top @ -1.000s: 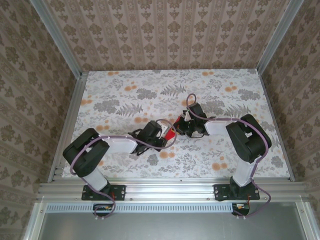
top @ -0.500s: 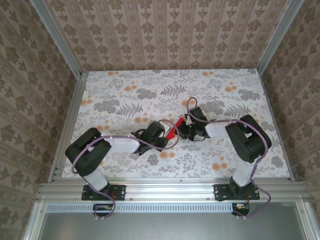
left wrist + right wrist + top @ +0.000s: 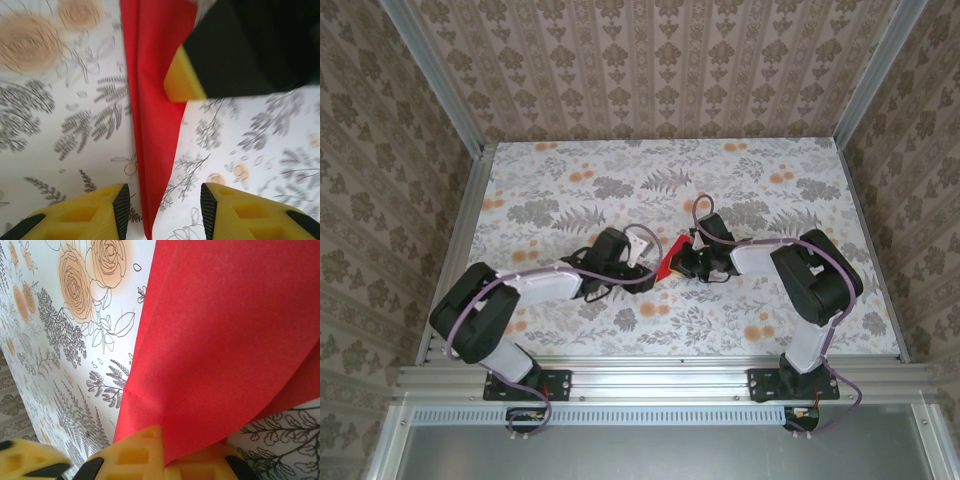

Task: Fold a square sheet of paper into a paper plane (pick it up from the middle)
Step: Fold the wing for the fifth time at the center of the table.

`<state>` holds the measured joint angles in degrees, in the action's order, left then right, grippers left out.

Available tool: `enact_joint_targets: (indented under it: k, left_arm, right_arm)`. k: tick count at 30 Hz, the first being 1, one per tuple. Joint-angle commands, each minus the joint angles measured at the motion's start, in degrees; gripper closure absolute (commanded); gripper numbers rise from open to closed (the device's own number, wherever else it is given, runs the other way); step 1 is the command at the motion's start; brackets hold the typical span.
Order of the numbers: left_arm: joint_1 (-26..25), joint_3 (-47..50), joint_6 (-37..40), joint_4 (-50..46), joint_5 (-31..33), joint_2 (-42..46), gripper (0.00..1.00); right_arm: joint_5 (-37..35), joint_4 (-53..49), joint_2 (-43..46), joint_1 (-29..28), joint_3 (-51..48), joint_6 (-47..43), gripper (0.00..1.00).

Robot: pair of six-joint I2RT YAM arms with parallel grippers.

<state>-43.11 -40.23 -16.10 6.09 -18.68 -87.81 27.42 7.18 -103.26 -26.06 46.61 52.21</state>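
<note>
The paper [image 3: 671,258] is a creased red shape near the middle of the desk [image 3: 550,190], between the two hands. From the left wrist it [image 3: 150,110] shows as a narrow folded strip with a lengthwise crease, tapering to a point.

The right hand [image 3: 684,262] is clamped on the paper. From its own wrist, the yellow fingers [image 3: 145,457] are pressed together on one folded corner, and the red sheet [image 3: 225,330] fans out from them above the flowered desk [image 3: 75,340]. From the left wrist, one yellow pad [image 3: 182,80] of that hand lies against the strip's right edge, under its black body.

The left hand [image 3: 642,244] sits just to the left of the paper. Its fingers [image 3: 117,210] stand apart, with the strip's pointed end in the gap between them and pinched by neither. Whether that point touches the desk [image 3: 65,150] I cannot tell.
</note>
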Motion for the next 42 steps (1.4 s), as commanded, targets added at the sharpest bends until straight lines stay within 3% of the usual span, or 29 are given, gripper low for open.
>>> enact_joint_targets:
  k: [1,10,19,29,35,42]
  left_arm:
    - [2.8,0.1,-4.8,1.7,-10.1,2.3,0.56]
    - [5.7,-4.2,-12.1,2.7,-14.8,-5.1,0.75]
    - [6.1,-8.7,-13.0,1.8,-17.6,-13.2,0.89]
    - [7.3,-8.0,-14.2,7.8,-22.9,-17.7,0.91]
    - [7.7,-7.2,-14.2,9.1,-22.7,-17.8,0.90]
    - [7.7,-6.7,-13.4,8.3,-21.6,-18.3,0.90]
  right_arm:
    - [-1.2,-4.1,-2.4,0.1,1.0,-2.1,0.97]
    - [-1.0,-5.4,-3.9,0.3,2.1,-2.9,0.97]
    - [-0.7,-6.2,-4.7,0.4,2.6,-3.0,0.97]
    - [-0.3,-7.3,-5.3,0.5,3.0,-3.2,0.97]
    - [-0.3,-7.1,-5.3,0.5,3.0,-3.0,0.97]
    - [-0.1,-6.9,-5.3,0.5,3.0,-2.9,0.83]
